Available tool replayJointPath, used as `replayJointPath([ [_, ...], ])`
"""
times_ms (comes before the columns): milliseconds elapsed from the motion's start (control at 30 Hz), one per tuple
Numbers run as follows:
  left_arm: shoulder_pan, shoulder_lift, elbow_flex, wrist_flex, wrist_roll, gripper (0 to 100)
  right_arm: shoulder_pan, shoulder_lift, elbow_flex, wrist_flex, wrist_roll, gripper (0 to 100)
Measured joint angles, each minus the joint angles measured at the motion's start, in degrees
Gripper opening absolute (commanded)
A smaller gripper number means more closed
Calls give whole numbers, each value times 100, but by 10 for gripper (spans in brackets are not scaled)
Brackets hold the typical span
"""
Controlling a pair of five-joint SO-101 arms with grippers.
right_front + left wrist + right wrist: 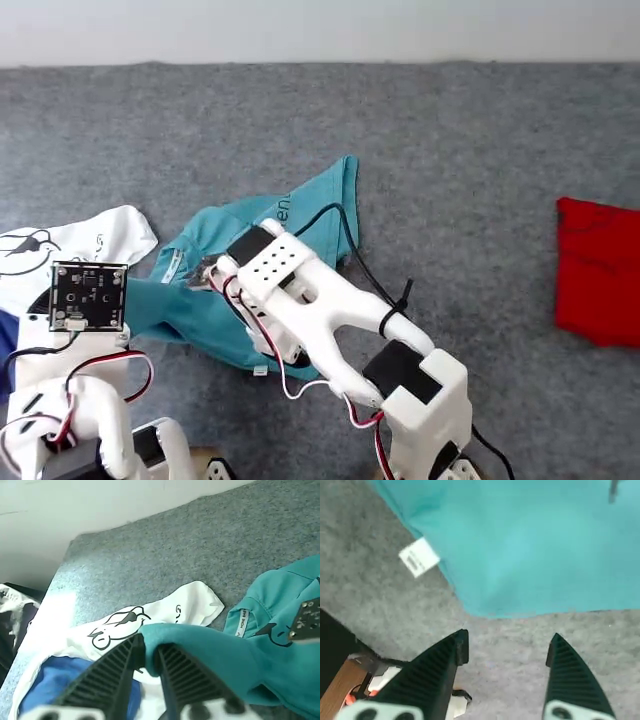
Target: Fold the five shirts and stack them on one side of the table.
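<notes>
Lab bench, grey felt table [480, 150], white wall [320, 30]

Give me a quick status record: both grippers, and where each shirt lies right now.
left gripper: shut on a fold of the teal shirt
right gripper: open, over bare table beside the teal shirt's hem
teal shirt: mid-table, crumpled, unfolded
white shirt: left of the teal one, overlapping a blue shirt
red shirt: table's right edge, apart from the rest
</notes>
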Motion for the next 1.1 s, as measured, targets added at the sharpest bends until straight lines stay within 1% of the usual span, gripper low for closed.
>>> replayJointPath([
  [167, 0, 0, 0, 0, 0, 14, -185, 0, 35, 44, 0, 258],
  [300, 0, 0, 0, 0, 0, 14, -651, 0, 35, 97, -35, 233],
  [467, 0, 0, 0, 0, 0, 14, -958, 229, 229, -334, -35, 232],
  [667, 0, 0, 0, 0, 0, 14, -985, 949, 281, -818, -53, 229],
  [833, 0, 0, 88, 0, 0, 14, -826, 1037, 246, -1029, -53, 131],
  [1000, -9, -9, 202, 0, 0, 14, -501, 1037, 185, -1108, -53, 83],
  [1100, 0, -18, 202, 0, 0, 14, -360, 1037, 185, -1143, -53, 12],
])
